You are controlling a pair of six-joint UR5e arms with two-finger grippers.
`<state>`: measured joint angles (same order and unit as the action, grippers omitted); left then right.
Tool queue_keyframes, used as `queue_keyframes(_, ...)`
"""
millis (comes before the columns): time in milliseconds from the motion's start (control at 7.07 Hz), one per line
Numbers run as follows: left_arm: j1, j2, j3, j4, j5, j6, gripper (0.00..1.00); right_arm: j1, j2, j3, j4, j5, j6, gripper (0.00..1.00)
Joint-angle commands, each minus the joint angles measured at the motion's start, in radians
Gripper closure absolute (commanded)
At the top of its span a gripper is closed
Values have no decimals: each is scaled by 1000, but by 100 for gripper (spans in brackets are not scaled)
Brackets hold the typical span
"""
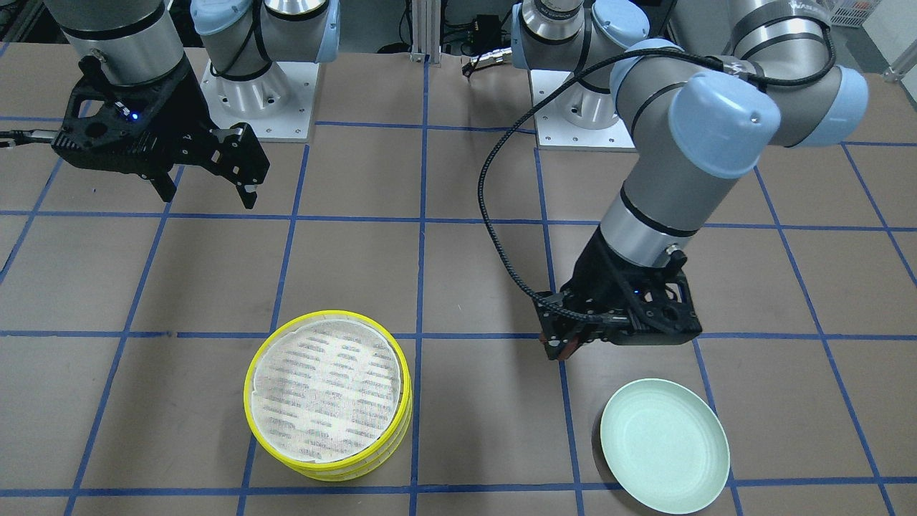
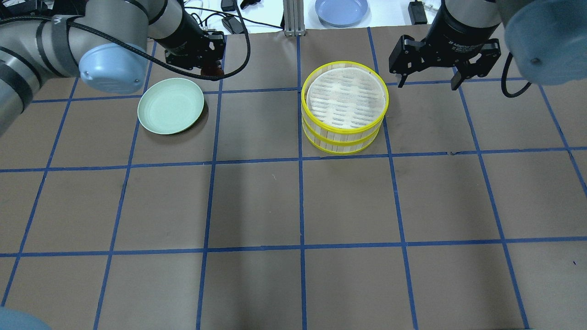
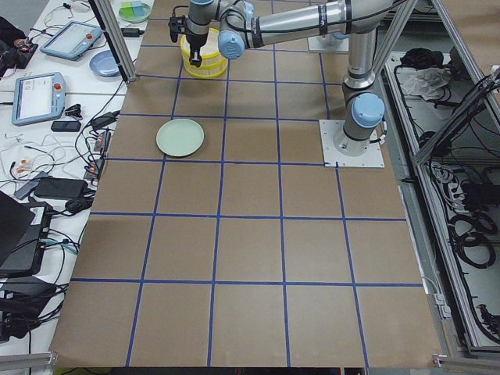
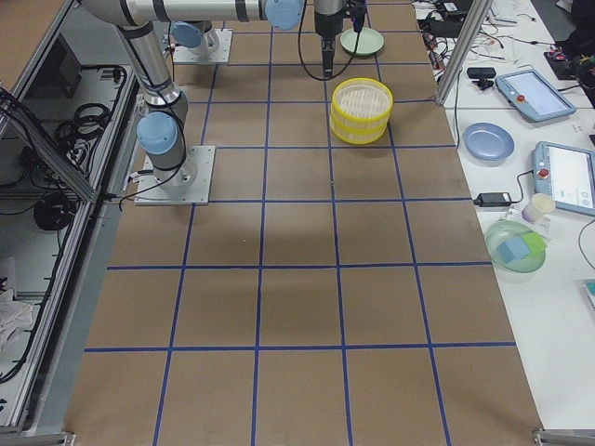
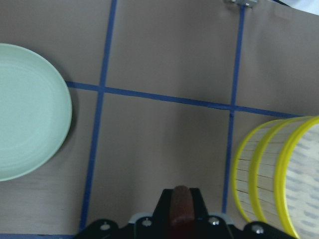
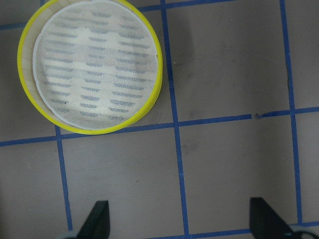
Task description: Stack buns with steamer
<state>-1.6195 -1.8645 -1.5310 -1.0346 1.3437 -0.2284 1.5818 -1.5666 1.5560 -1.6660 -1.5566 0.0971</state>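
The left gripper was clamped on the dark reddish-brown bun, which sat between its fingers above the table, with the pale green plate lying near this gripper on its outer side. The steamer, its two yellow-rimmed tiers stacked one on the other, stood well apart from the left gripper. It was also well apart from the right gripper, which hung over the table with its jaws spread wide and grasped nothing.

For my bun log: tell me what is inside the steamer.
The top tier shows only its striped mesh floor, no bun. The lower tier is covered by it, so its inside cannot be seen. The left claw holds the brown bun.
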Motion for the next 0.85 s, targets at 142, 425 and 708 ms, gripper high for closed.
queue_keyframes(142,-63,-73,-9,205,-203,-197,100,3,-30,1,38,9,-43,0)
queue_keyframes(425,-132,-161,-9,348,-213,-276,100,-2,-29,1,23,3,-45,0)
queue_keyframes(708,-187,-244,-8,462,-216,-395,100,-2,-23,1,15,4,-43,0)
